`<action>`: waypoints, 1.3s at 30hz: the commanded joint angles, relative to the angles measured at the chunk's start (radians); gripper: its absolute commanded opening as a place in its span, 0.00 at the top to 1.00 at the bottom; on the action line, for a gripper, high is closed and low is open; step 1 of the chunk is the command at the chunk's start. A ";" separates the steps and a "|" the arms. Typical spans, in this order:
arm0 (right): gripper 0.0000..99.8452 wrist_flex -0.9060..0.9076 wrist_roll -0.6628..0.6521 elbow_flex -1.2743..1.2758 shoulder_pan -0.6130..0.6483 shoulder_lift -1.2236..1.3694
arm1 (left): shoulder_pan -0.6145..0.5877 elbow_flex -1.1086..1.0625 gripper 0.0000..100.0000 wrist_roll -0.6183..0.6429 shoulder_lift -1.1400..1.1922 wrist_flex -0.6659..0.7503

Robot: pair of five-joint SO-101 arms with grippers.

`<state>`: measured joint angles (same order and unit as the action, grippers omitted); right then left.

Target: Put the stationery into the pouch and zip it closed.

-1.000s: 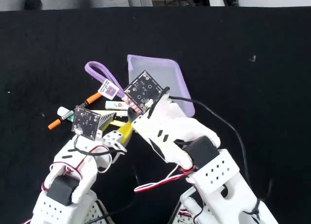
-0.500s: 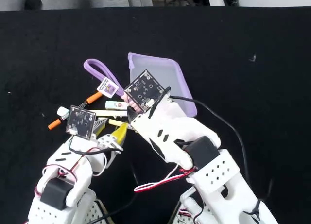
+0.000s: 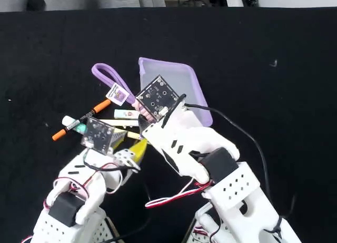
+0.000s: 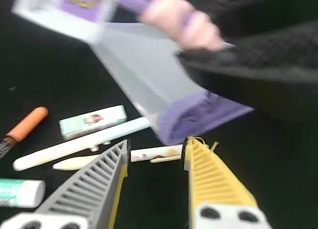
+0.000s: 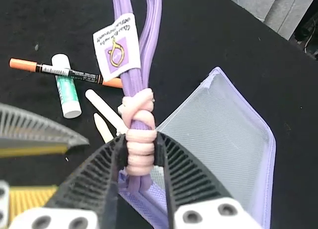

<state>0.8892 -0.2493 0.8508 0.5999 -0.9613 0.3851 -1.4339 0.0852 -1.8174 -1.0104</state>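
a white tag [image 5: 118,47] on the pouch's purple strap [image 3: 103,74] bears a purple panel with a yellow looped mark, its print too small to read; the orange pen [image 5: 69,73] has a white label on its black barrel, unreadable too; a small box [image 4: 93,120] shows a teal label with a tiny picture; the green-and-white tube [image 5: 65,87] has faint print on its green part; the table [image 3: 274,122] is covered in plain black, and past its far edge stand pale grey shapes and a white one, cut off; the pouch [image 3: 176,82], mesh with purple edging, lies near the middle of the table, and the stationery lies loose just beside it toward the left edge; the right gripper [image 5: 139,138] is closed tight on a pink cord [image 5: 139,129] wound round the strap; the left gripper [image 4: 156,142] stands part open, grey finger and yellow, gripping nothing, above a white stick [image 4: 79,143] and two small cream pieces; the right arm [image 3: 189,143] covers the pouch's near corner, and whether its zip is open cannot be made out; the left wrist view blurs the tag and cord.
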 commanded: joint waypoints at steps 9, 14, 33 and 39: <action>0.99 -0.018 -0.009 -0.012 -0.018 -0.024 | -0.053 -0.102 0.81 -0.009 -0.008 0.219; 0.99 -0.018 -0.009 -0.012 -0.018 -0.024 | -0.061 -0.124 0.81 -0.009 -0.008 0.250; 0.99 -0.017 -0.009 -0.001 -0.017 -0.025 | -0.051 -0.179 0.81 -0.002 -0.006 0.371; 0.99 -0.017 -0.009 -0.001 -0.017 -0.025 | -0.002 -0.179 0.83 -0.008 -0.006 0.367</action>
<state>0.8892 -0.2509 0.8569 0.5984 -0.9613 0.3330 -1.6180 0.0836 -1.8159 -0.6621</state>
